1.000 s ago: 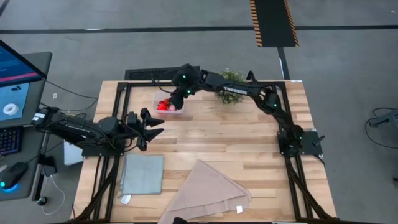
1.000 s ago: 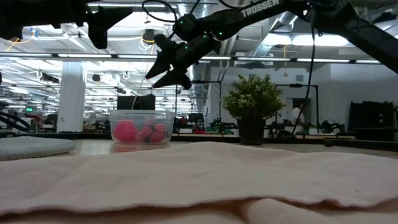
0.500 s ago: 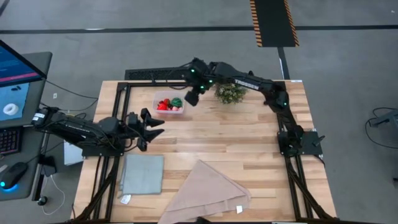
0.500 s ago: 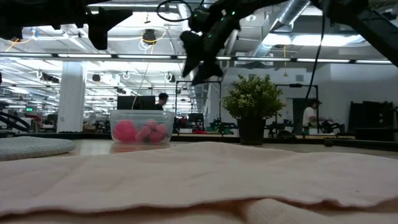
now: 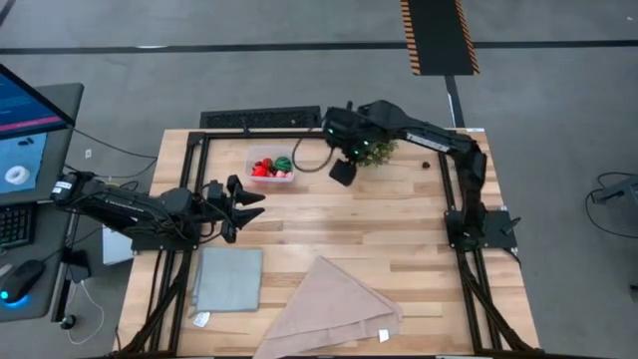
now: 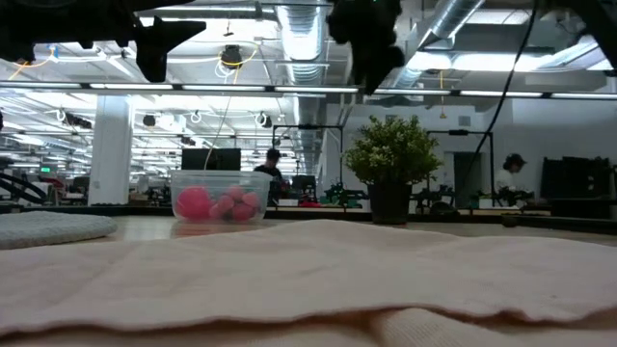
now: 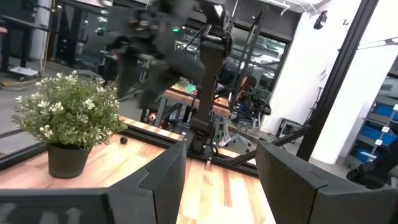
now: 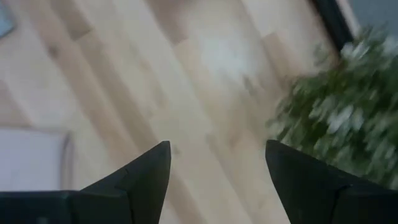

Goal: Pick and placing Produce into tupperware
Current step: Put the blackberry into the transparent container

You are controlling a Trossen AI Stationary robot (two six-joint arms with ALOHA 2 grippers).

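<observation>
The clear tupperware (image 5: 271, 167) stands on the table near its far edge. It holds red and pink toy produce (image 5: 262, 169) and one round green piece (image 5: 283, 164); in the low view the tupperware (image 6: 220, 198) shows pink pieces. A small dark piece (image 5: 426, 166) lies on the table to the right of the potted plant. My right gripper (image 5: 342, 172) hangs open in the air between the tupperware and the plant, holding nothing (image 8: 217, 146). My left gripper (image 5: 251, 196) waits open near the table's left side, nearer than the tupperware.
A bushy potted plant (image 5: 371, 150) stands at the far edge, just right of my right gripper. A grey-blue cloth (image 5: 228, 279) and a beige folded cloth (image 5: 334, 309) lie near the near edge. Bare wood lies between them and the tupperware.
My right gripper has swung from above the tupperware toward the table's right and slightly nearer, ending beside the plant. The green round piece, covered by the gripper before, now shows in the tupperware.
</observation>
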